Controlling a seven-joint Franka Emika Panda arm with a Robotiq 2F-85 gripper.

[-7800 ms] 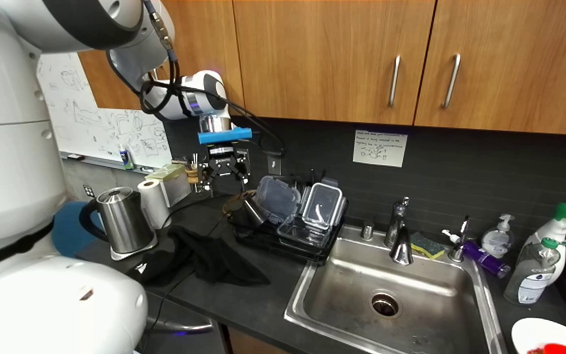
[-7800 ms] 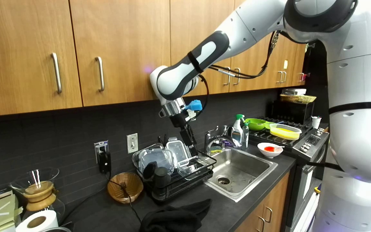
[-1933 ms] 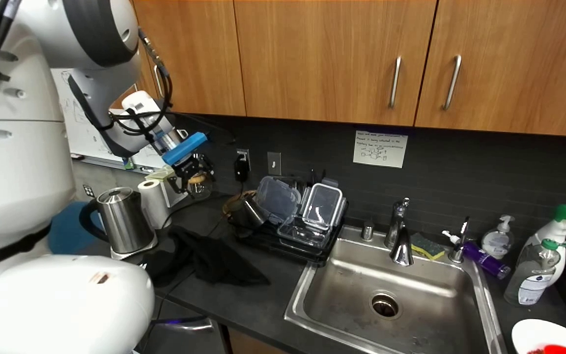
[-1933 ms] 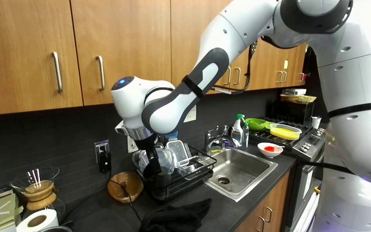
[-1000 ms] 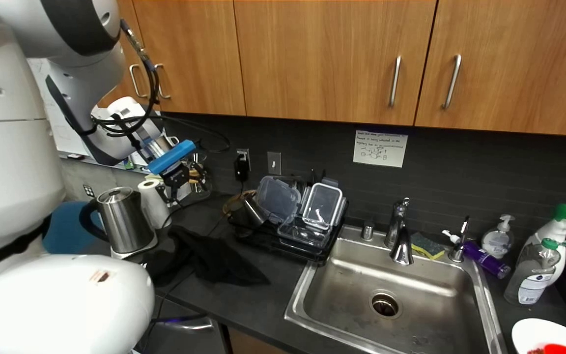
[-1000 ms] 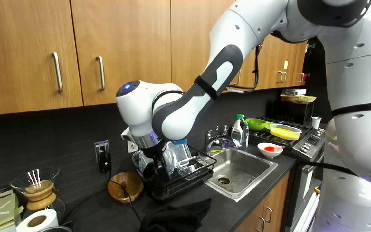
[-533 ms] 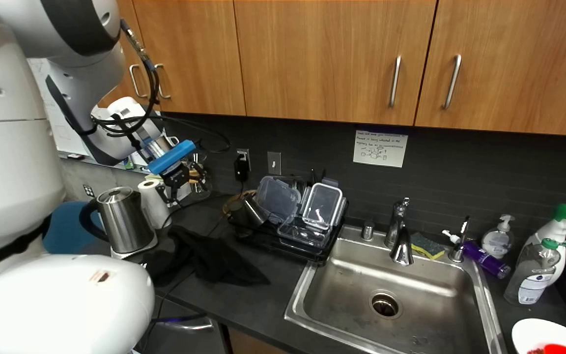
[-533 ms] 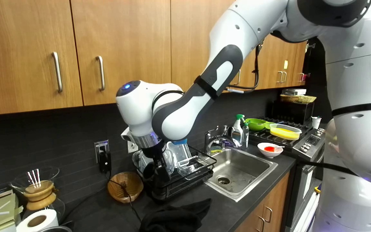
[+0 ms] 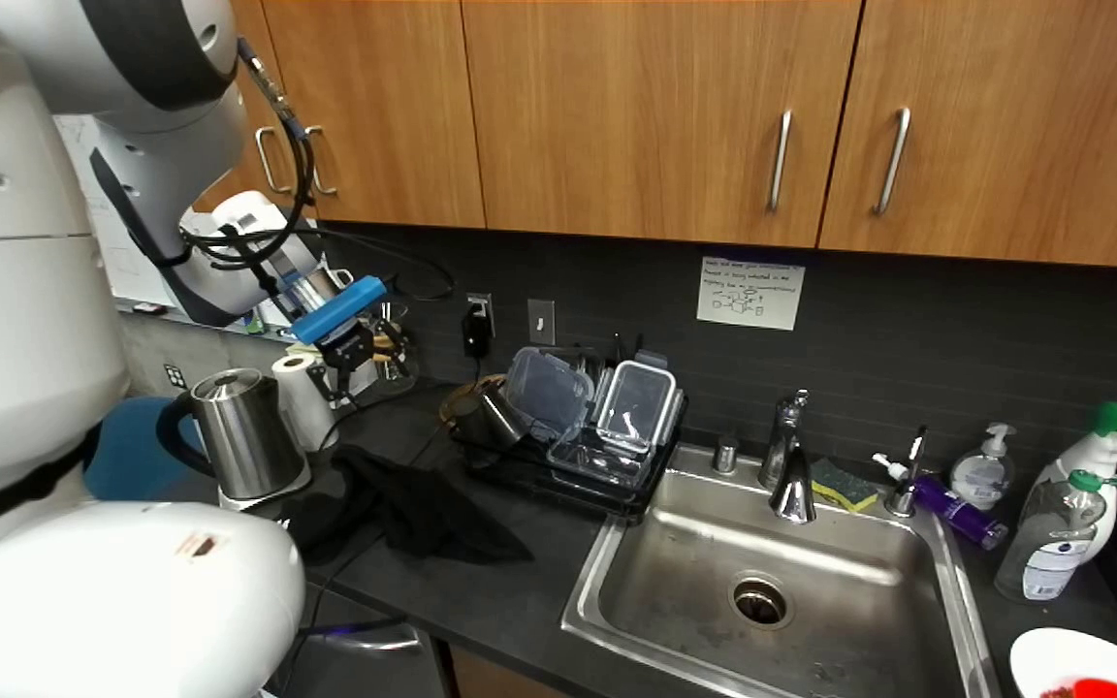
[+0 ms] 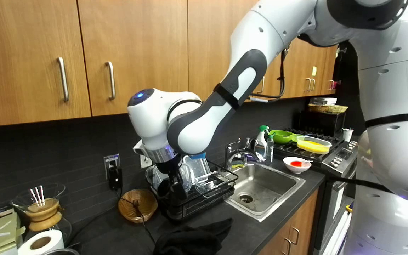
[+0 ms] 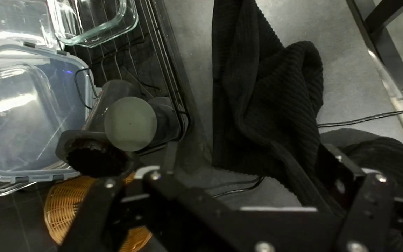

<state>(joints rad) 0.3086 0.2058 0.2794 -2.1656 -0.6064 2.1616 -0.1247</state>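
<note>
My gripper (image 11: 255, 159) is open and holds nothing; its fingers stand wide apart in the wrist view. It is tilted above the dark counter in an exterior view (image 9: 367, 378). A crumpled black ribbed cloth (image 11: 268, 84) lies on the counter below, partly seen between the fingers; it also shows in both exterior views (image 9: 423, 509) (image 10: 193, 239). A black dish rack (image 11: 161, 52) stands beside the cloth. It bears clear lidded containers (image 11: 26, 112), an upturned cup with a pale round base (image 11: 130, 124) and a dark cup (image 11: 94, 155).
A wicker basket (image 10: 126, 205) sits beside the rack. A steel kettle (image 9: 248, 436) and a paper roll (image 9: 299, 407) stand near my arm. A cord (image 11: 362, 121) runs under the cloth. The sink (image 9: 675, 562) and faucet (image 9: 786, 456) adjoin the rack; wooden cabinets (image 9: 655, 116) hang above.
Compared with 7.8 s ago, my gripper has moved away from above the rack toward the cloth side and tilted. Over the last second nothing has visibly moved.
</note>
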